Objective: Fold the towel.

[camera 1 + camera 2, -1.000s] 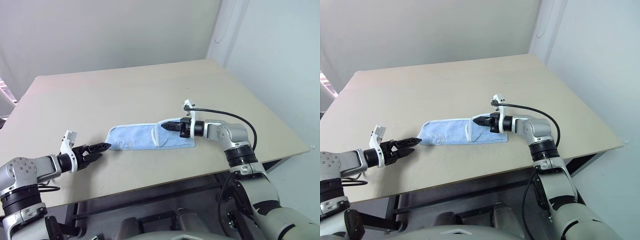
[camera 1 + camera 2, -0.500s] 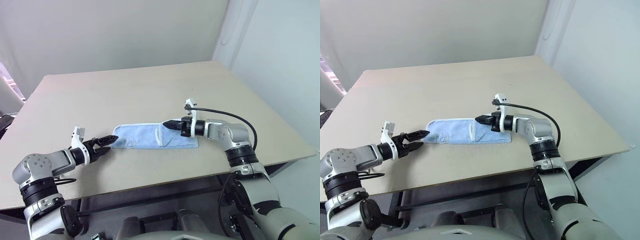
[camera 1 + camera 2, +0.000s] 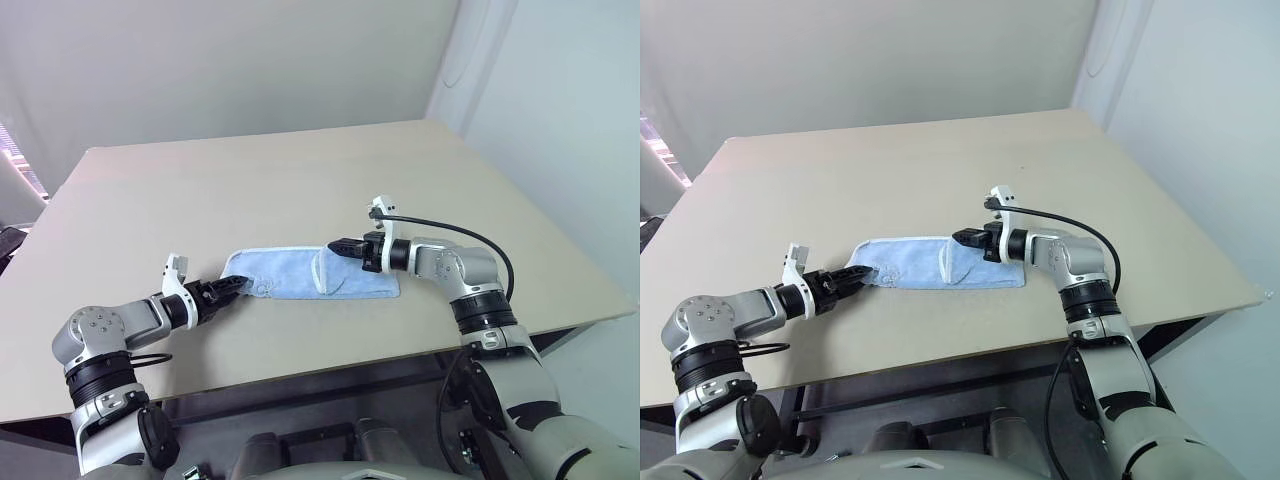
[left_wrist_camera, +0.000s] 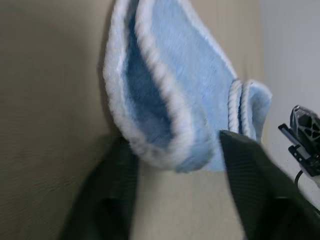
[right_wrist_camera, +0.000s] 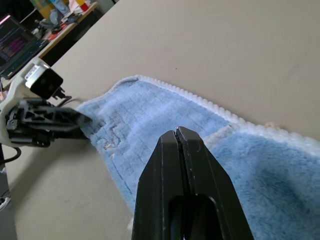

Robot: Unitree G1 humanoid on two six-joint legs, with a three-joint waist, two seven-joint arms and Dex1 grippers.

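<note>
The towel (image 3: 290, 271) is a light-blue cloth with white trim, lying as a long folded strip across the middle of the table (image 3: 300, 170). My left gripper (image 3: 235, 286) is at the strip's left end. In the left wrist view its two black fingers (image 4: 245, 170) stand on either side of the bunched towel end (image 4: 165, 125), which fills the gap between them. My right gripper (image 3: 333, 243) is shut, its tips low over a small folded flap (image 3: 325, 272) toward the strip's right end. From the right wrist its shut fingertips (image 5: 177, 134) hover over the towel (image 5: 150, 115).
The tan table's front edge (image 3: 330, 365) runs close below the towel and its right edge (image 3: 560, 230) lies beyond my right arm. A black cable (image 3: 460, 232) loops over the right forearm. Grey walls stand behind.
My left gripper moved right to the towel's left end and its fingers closed in around it. The right gripper stayed put, shut. The camera view also shifted.
</note>
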